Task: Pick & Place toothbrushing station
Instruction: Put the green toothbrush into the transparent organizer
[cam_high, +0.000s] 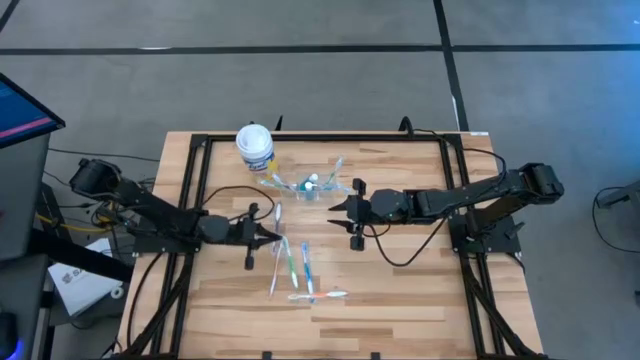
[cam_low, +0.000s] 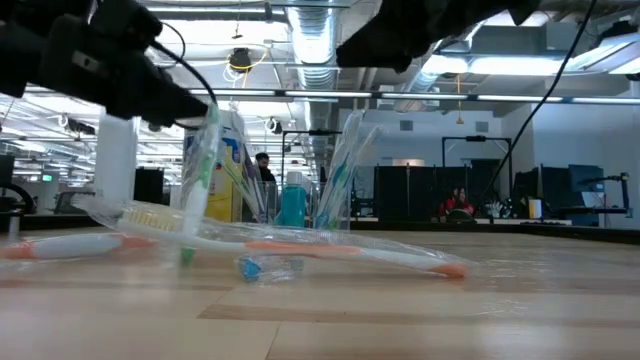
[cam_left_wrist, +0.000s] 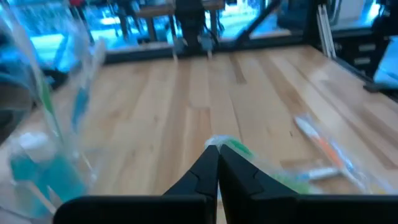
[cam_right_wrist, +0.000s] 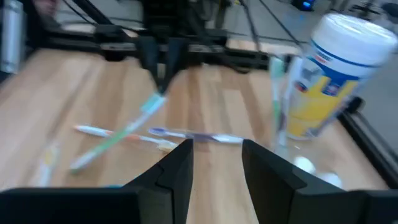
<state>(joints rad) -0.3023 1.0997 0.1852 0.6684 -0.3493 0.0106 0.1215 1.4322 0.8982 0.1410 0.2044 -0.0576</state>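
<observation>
A small clear cup (cam_high: 305, 186) stands at the table's far middle with several toothbrushes and a blue tube (cam_low: 292, 205) in it. Loose wrapped toothbrushes (cam_high: 307, 270) lie flat on the wood nearer the front. My left gripper (cam_high: 270, 237) is left of them, shut on a green and white wrapped toothbrush (cam_low: 200, 170). My right gripper (cam_high: 335, 207) is open and empty, just right of the cup and higher than it. The cup also shows in the left wrist view (cam_left_wrist: 43, 155). My left gripper pinches the toothbrush's upper end (cam_left_wrist: 227, 145) between its two shut fingertips. The fingers come in from the table's left, slanting down. The brush hangs tilted below them (cam_right_wrist: 146, 109); whether its lower end (cam_low: 187, 256) rests on the table, I cannot tell.
A white-lidded yellow canister (cam_high: 255, 147) stands left of the cup near the far edge. An orange-tipped wrapped brush (cam_low: 300, 248) lies across the front of the table. A black frame (cam_high: 190, 200) runs along the table's sides. People show in the room beyond.
</observation>
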